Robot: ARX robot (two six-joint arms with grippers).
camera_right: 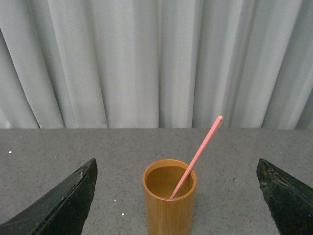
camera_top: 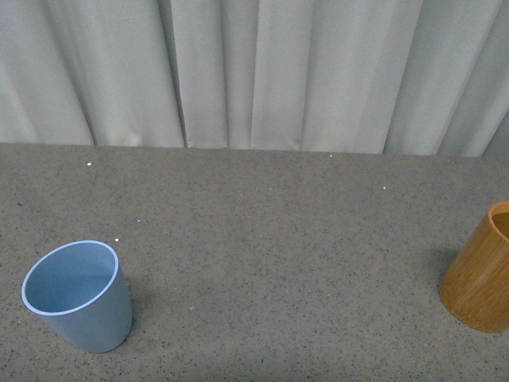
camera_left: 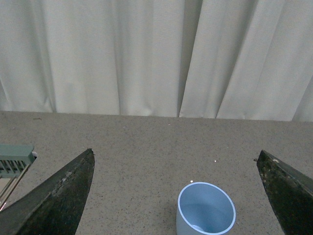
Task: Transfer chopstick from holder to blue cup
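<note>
The blue cup (camera_top: 78, 295) stands upright and empty at the front left of the grey table. In the left wrist view the blue cup (camera_left: 205, 210) sits ahead of my left gripper (camera_left: 175, 161), whose fingers are spread wide with nothing between them. The wooden holder (camera_top: 482, 271) stands at the right edge of the front view, cut off by the frame. In the right wrist view the holder (camera_right: 169, 205) stands ahead of my open right gripper (camera_right: 177, 164). One pink chopstick (camera_right: 196, 157) leans in it, its top tilted away over the rim. Neither arm shows in the front view.
A pale pleated curtain (camera_top: 254, 72) hangs along the table's (camera_top: 262, 239) far edge. A green-grey rack with thin wires (camera_left: 13, 161) shows at the edge of the left wrist view, beside the left finger.
</note>
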